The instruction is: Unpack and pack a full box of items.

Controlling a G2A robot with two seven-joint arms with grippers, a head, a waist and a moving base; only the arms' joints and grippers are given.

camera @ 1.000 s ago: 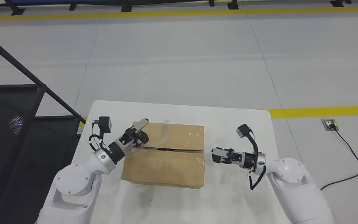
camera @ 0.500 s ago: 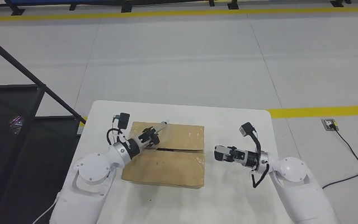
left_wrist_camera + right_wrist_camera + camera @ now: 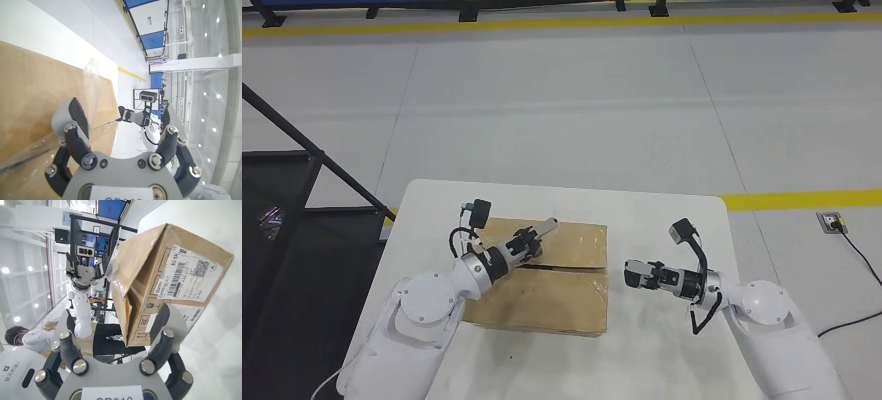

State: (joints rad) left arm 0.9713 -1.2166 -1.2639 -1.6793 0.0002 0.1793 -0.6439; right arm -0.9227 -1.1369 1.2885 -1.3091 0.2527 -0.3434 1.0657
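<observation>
Left hand (image 3: 540, 233) farther across box (image 3: 552, 300), clear tape (image 3: 92, 83) beside

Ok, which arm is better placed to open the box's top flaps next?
Probably the left. The left gripper, open, is over the box at its top seam, beside the lifted clear tape. The right gripper, also open, sits off the box's end, apart from it.

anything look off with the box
Yes. A strip of clear tape stands peeled up off the top seam of the box, beside the open left tool, and one end flap gapes slightly.
</observation>
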